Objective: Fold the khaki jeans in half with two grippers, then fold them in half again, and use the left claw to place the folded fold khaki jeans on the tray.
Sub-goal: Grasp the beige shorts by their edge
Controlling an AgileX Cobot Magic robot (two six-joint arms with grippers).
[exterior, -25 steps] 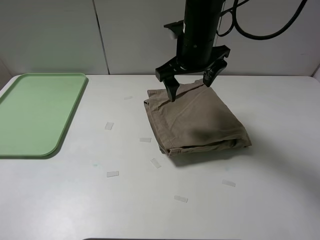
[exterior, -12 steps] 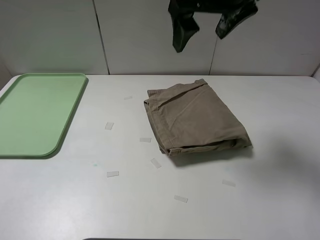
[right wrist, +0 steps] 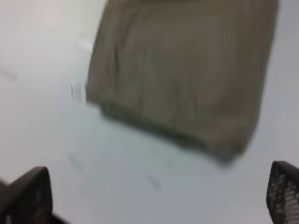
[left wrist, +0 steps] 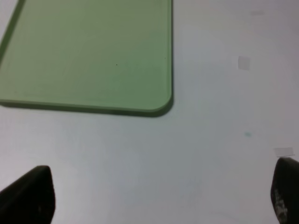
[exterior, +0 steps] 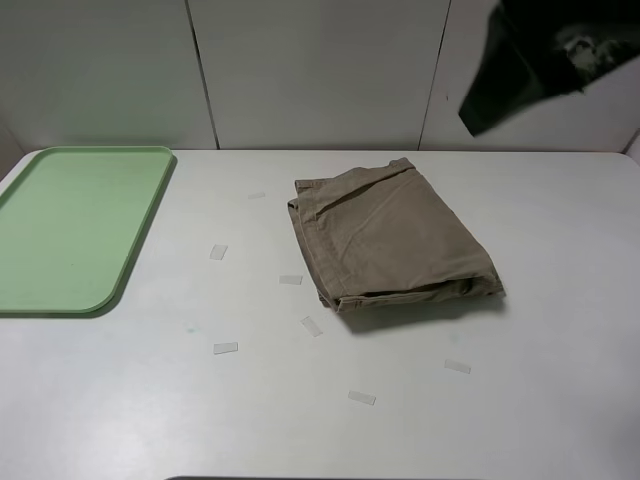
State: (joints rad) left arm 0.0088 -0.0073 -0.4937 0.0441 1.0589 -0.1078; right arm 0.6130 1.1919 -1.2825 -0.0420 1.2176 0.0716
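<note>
Black left claw spread wide, empty, hovering over table beside tray.

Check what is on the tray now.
Nothing shows on the tray, though its left edge is out of frame. The folded khaki jeans lie on the table, apart from it.

A: Any writing, brand name or number to read anywhere?

B: None. The khaki jeans show no legible label, and the tray bears no mark.

A: And the small pale strips on the table, lower left of the frame?

B: Too small to tell. Nothing readable on them.
</note>
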